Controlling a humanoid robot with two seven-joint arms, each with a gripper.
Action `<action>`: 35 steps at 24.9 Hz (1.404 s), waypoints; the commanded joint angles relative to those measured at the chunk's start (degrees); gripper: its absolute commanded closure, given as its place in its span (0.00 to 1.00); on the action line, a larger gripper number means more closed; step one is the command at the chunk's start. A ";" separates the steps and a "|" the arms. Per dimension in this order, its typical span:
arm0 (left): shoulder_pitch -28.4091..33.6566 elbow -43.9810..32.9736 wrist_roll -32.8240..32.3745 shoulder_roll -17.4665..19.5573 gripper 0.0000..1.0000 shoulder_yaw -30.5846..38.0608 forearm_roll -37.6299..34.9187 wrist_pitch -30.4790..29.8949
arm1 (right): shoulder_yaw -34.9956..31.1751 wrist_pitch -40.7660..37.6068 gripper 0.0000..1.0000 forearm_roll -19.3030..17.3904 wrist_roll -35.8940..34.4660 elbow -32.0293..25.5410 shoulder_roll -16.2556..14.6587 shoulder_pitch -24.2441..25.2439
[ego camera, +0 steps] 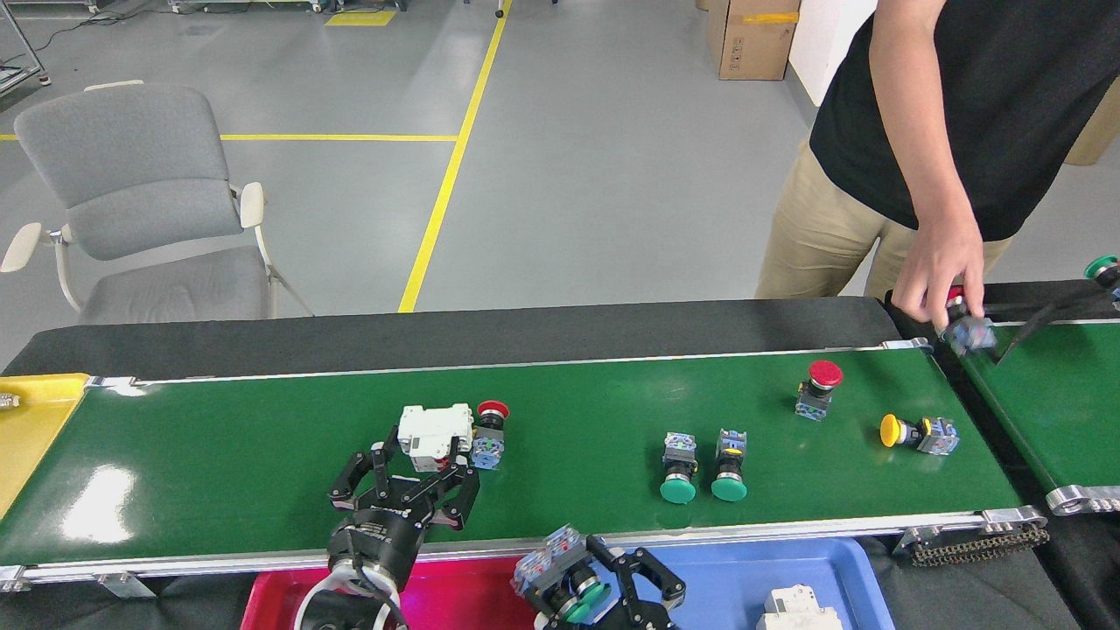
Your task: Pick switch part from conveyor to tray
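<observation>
Five switches on conveyor (262,437) – two green (678,468), two red (818,389), one yellow (919,431). Right gripper (604,582) fingers pinch a green pair (564,573) over where red and blue trays meet; left gripper (404,477) fingers spread near white breaker (430,435).

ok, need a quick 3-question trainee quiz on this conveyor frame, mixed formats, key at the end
1. True or false: the right hand holds green push-button switches over where the red and blue trays meet.
2. The white circuit breaker on the conveyor lies just ahead of which hand? A) left hand B) right hand C) person's hand
3. Fill in: the switch nearest the conveyor's right end has a ____ cap.

Key: 1 true; 2 A; 3 yellow
</observation>
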 commanded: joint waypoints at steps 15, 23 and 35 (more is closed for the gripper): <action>1.70 -3.00 -0.01 -1.71 0.89 -3.30 0.05 -4.05 | -38.40 -0.96 0.00 -9.99 -4.00 -5.22 2.79 3.97; 5.83 -3.53 -1.59 -2.06 0.75 -21.94 -0.21 -4.23 | -49.83 -1.66 0.00 -10.60 -3.91 -3.73 -0.19 6.08; 9.26 -8.45 -0.97 -3.03 0.00 -17.55 0.23 0.07 | -49.13 -4.65 0.00 -10.08 -3.47 -3.47 -1.25 7.57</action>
